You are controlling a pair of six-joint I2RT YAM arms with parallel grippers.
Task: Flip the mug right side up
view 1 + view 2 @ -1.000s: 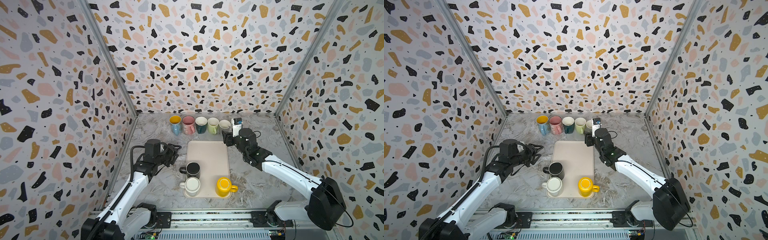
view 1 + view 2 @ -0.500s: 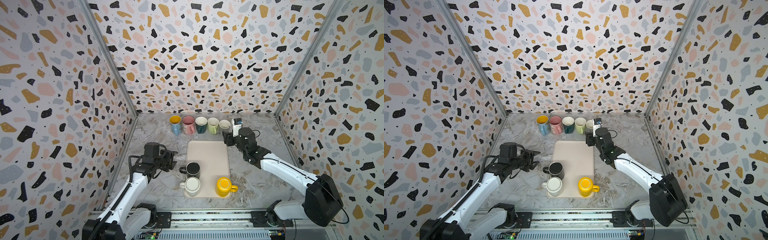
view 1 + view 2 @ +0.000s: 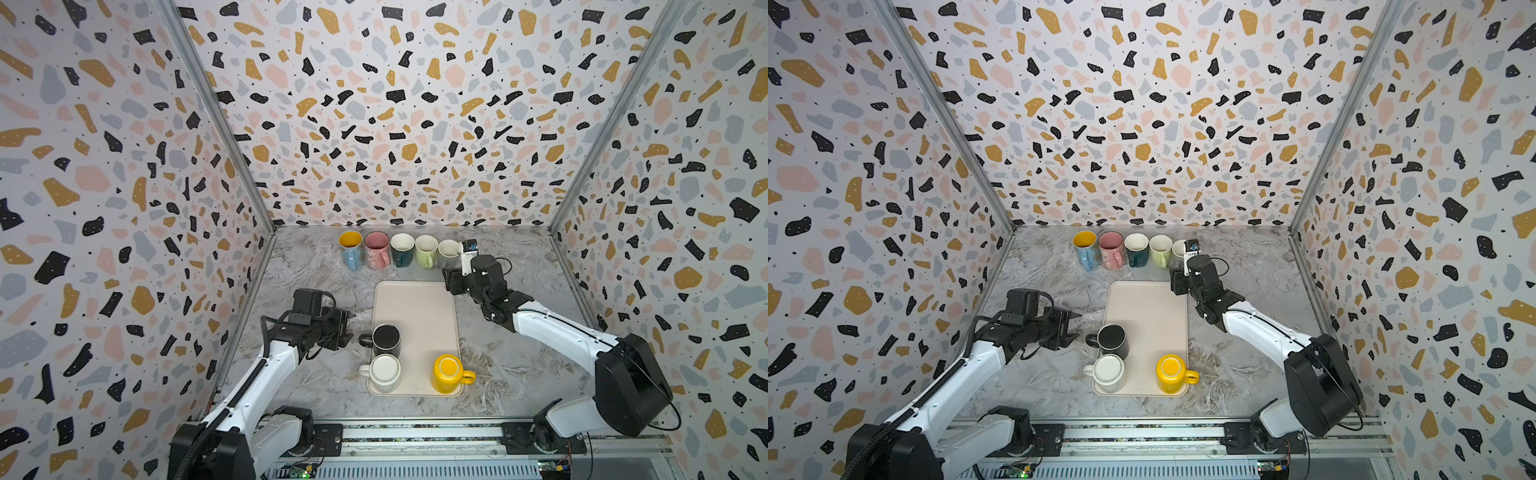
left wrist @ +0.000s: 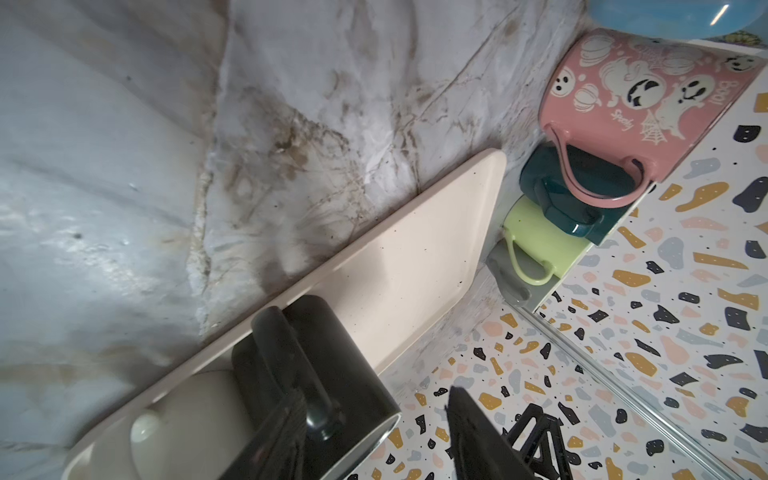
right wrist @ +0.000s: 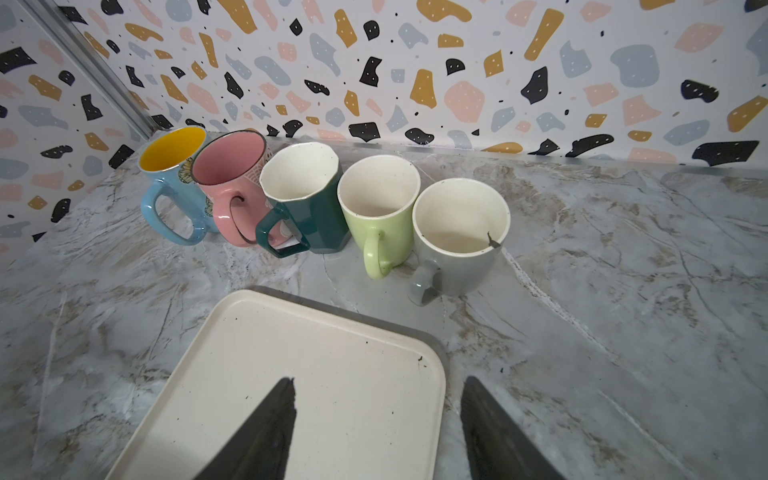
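Left wrist view shows the left gripper [image 4: 374, 395] partly open, empty, close to the black mug [image 4: 353, 361]. In both top views that mug stands at the 9 o'clock edge of the tray [image 3: 419, 303], gripper at its 9 o'clock. The right gripper [image 3: 449, 284] is open, empty, at the tray's 1 o'clock corner.

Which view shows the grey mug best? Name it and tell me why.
Right wrist: the grey mug stands whole, upright, handle toward the camera. In both top views the right arm partly hides it. Left wrist shows only its handle and lower side.
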